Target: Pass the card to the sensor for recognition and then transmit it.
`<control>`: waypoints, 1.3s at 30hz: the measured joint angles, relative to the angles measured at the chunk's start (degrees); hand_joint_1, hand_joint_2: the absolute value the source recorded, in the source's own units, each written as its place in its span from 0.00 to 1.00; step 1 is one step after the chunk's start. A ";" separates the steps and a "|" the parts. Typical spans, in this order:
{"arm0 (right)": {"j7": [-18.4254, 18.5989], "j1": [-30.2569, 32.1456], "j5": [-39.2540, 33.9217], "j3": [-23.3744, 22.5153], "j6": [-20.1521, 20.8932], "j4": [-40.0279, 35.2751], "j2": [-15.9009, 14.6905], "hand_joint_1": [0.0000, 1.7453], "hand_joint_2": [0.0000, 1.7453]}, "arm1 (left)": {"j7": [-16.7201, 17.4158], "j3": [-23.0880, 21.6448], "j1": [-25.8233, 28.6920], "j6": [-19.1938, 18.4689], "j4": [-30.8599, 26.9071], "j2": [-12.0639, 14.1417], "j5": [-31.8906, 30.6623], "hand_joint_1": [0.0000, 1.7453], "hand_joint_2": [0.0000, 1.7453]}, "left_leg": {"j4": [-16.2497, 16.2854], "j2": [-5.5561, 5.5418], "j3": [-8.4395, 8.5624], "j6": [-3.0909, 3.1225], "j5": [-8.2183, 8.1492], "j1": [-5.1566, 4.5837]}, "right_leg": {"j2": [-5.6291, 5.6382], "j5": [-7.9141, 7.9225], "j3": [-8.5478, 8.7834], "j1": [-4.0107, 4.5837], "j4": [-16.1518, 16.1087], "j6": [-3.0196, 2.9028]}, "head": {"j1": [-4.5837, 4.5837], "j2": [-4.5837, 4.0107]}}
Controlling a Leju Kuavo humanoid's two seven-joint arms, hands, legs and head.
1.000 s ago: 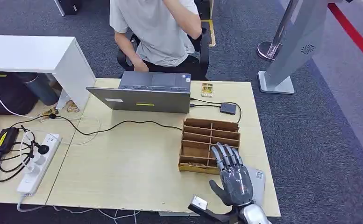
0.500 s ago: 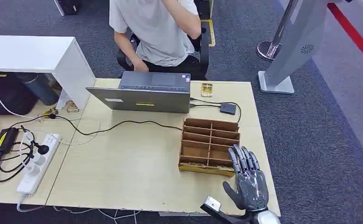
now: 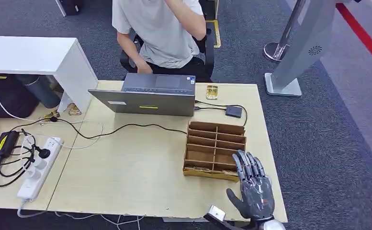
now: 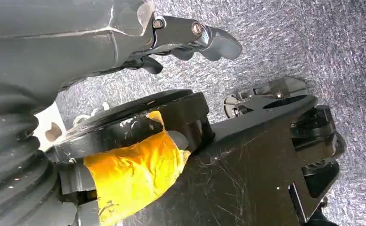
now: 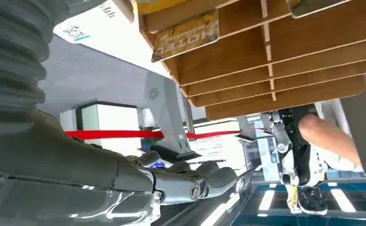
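- Right hand [image 3: 255, 191] empty, fingers spread, just beside wooden organizer [image 3: 215, 149].
- Card [image 5: 185, 35] in organizer, not picked.
- Sensor pass, handover: all pending, I'd judge.

Pale matt wood-look table [image 3: 140, 167], brown unvarnished wooden compartment rack [image 3: 216, 149] at its 4 o'clock, smooth grey metal laptop [image 3: 148, 95], glossy silver-grey right hand [image 3: 254, 191], white plastic power strip [image 3: 39, 167], rough grey carpet floor [image 3: 337, 158]
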 joint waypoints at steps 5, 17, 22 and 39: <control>-0.09 -1.27 -0.17 1.09 0.09 2.40 0.55 0.00 1.00 | 0.00 0.00 -0.03 -0.15 0.00 0.00 -0.44 0.00 1.00 | 0.00 -0.01 0.00 0.00 0.00 0.00 | -0.01 0.00 0.01 0.00 0.00 0.00 | 0.00 0.00; -0.35 -4.57 1.64 0.52 -0.17 8.22 3.45 0.00 1.00 | 0.02 0.00 -0.14 -0.61 0.00 0.02 -1.49 0.00 1.00 | 0.00 -0.01 0.01 0.00 0.00 0.00 | -0.01 0.00 0.00 0.00 0.01 0.00 | 0.00 0.00; -1.94 -4.75 2.14 -1.09 -0.17 9.70 4.66 0.00 1.00 | 0.00 0.00 -0.14 -0.68 0.00 0.02 -1.53 0.00 1.00 | 0.00 -0.01 0.00 0.00 0.00 0.00 | -0.01 0.00 0.01 0.00 0.01 0.00 | 0.00 0.00; -3.48 -4.56 2.23 -5.60 -0.20 11.25 5.92 0.00 1.00 | 0.11 0.18 -0.16 -0.66 0.00 0.02 -1.99 0.00 1.00 | 0.00 0.00 0.01 0.00 0.00 0.00 | 0.00 0.00 0.00 0.00 0.01 0.00 | 0.00 0.00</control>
